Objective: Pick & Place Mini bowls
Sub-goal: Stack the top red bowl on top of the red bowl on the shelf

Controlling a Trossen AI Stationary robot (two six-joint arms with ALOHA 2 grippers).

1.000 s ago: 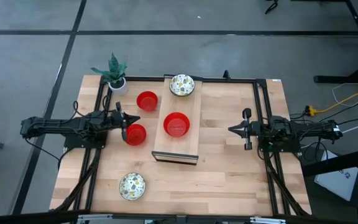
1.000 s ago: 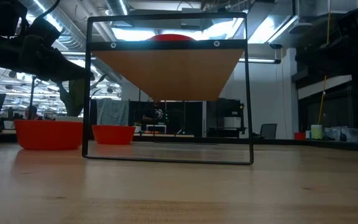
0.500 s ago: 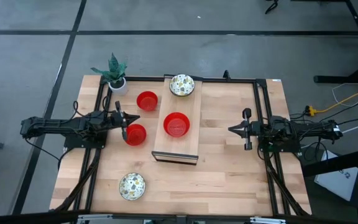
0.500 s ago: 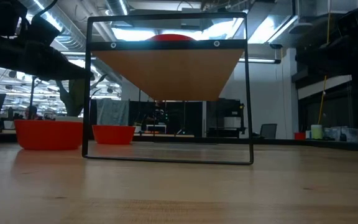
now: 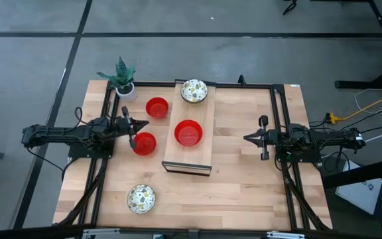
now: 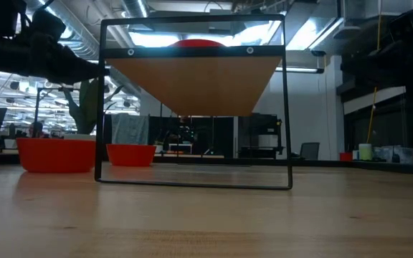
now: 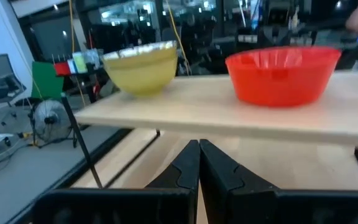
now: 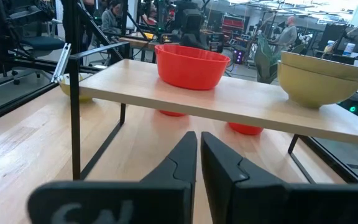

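Almost nothing has moved; only the left arm has shifted a little. On the wooden shelf [image 5: 190,149] sit one red bowl [image 5: 188,133] and a speckled bowl [image 5: 194,91]. Beside the shelf, the left gripper [image 5: 131,131], fingers pressed together, hovers by two red bowls [image 5: 144,143]. Well apart, the right gripper [image 5: 263,137] is nearly closed, holding nothing.

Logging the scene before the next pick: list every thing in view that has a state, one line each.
Red bowl on shelf: upright, empty, on the raised wooden shelf.
Speckled bowl on shelf: upright, at the shelf's far end.
Two red bowls: upright on the table, left of the shelf.
Speckled bowl on table: upright, near front edge.
Left end effector: shut, empty, between the two red table bowls.
Right end effector: shut, empty, right of the shelf.
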